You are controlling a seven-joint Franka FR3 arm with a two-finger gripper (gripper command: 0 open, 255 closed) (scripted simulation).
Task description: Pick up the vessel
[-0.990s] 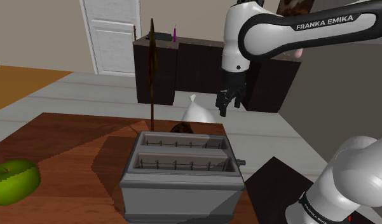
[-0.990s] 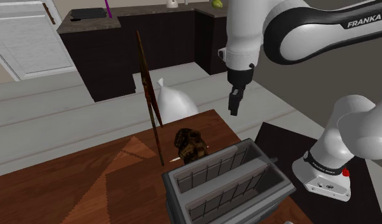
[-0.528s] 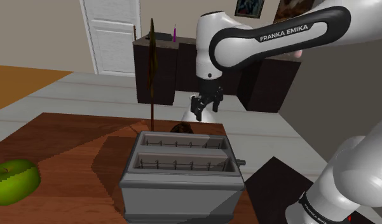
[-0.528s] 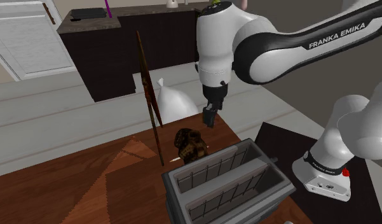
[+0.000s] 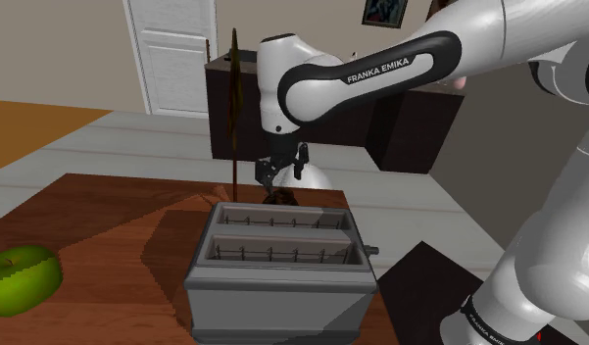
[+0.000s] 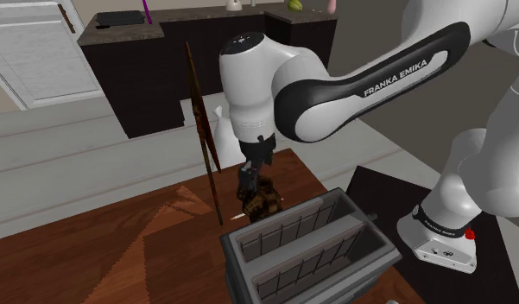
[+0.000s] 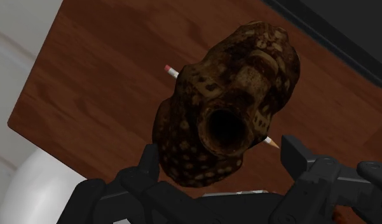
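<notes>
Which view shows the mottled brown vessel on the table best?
The wrist view: the vessel appears whole, its dark mouth facing the camera, between the open fingers. In the shoulder view the toaster hides most of it. The second exterior view shows its side, not its mouth.

- Shoulder camera looked over the toaster (image 5: 278,257) toward a door (image 5: 172,54).
- Second camera shared that toaster, angled differently.
- Wrist camera pointed down, near the table (image 7: 107,70).

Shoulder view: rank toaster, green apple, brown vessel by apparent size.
1. toaster, clearly largest.
2. green apple.
3. brown vessel, smallest as seen, though partly hidden behind the toaster and farther from the camera.
</notes>
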